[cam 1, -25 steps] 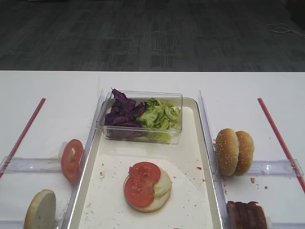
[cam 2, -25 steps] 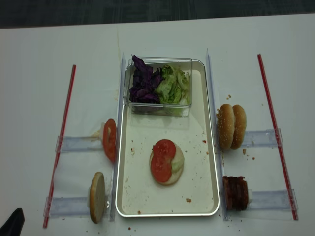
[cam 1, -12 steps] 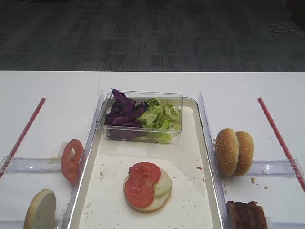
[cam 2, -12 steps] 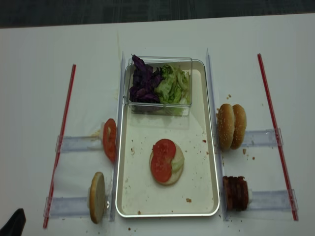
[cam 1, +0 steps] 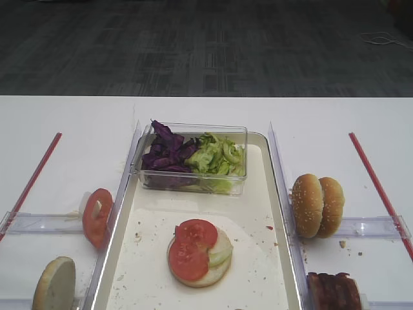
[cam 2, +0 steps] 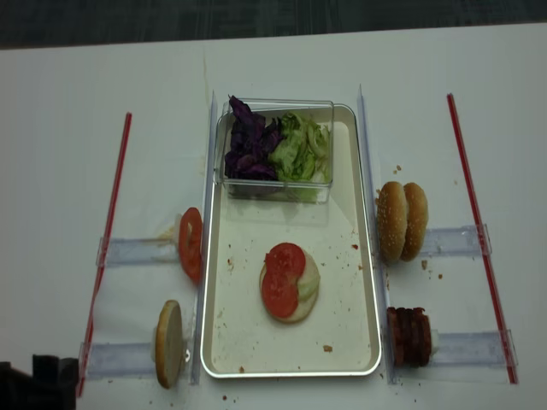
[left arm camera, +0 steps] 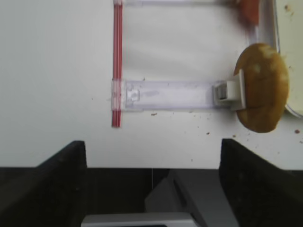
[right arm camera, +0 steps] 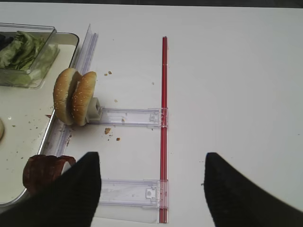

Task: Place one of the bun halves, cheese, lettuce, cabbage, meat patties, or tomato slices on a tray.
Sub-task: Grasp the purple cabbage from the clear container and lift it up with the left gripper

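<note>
The cream tray (cam 2: 342, 222) holds a bun half (cam 2: 295, 309) topped with a pale green piece and two tomato slices (cam 2: 282, 282). A clear tub at its far end holds cabbage (cam 1: 164, 155) and lettuce (cam 1: 219, 155). Two bun halves (right arm camera: 75, 96) and the meat patties (right arm camera: 45, 172) stand on edge right of the tray. Another tomato slice (cam 2: 190, 243) and bun half (left arm camera: 261, 87) stand to its left. My left gripper (left arm camera: 152, 144) is open over the table's front edge. My right gripper (right arm camera: 151, 158) is open above a clear rail. No cheese shows.
Clear plastic rails (cam 2: 128, 249) and red strips (cam 2: 109, 231) lie on the white table on both sides of the tray. Tall clear side rails (cam 1: 279, 168) flank the tray. Crumbs are scattered on the tray and near the right-hand buns.
The left gripper's dark shape at the lower left corner of the overhead view has grown and shifted slightly right. The food has not moved.
</note>
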Available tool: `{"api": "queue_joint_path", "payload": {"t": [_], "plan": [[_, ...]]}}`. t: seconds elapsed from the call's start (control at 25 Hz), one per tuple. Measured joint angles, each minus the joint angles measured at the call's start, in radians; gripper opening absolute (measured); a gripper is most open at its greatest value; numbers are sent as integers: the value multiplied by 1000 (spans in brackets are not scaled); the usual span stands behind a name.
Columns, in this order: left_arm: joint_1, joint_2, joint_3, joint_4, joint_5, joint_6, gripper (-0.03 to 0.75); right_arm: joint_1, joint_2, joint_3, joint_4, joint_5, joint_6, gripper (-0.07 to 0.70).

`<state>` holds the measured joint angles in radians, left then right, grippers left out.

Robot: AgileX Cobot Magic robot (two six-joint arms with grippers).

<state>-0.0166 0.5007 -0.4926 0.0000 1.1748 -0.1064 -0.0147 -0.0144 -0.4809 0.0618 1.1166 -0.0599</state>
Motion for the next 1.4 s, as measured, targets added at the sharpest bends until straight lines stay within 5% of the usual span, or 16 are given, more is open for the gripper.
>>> {"api": "queue_joint_path", "payload": {"t": [0.32,0.8,1.08,1.4], "plan": [[0,357,0,0,-26,2,562,0,0,0,0,2,0,506],[0,441,-21,18,-62,2,563,0,0,0,0,2,0,506],[4,675,-197,41,-147,2,563,0,0,0,0,2,0,506],[4,1059,-546,48,-188,6,562,0,0,0,0,2,0,506]]}}
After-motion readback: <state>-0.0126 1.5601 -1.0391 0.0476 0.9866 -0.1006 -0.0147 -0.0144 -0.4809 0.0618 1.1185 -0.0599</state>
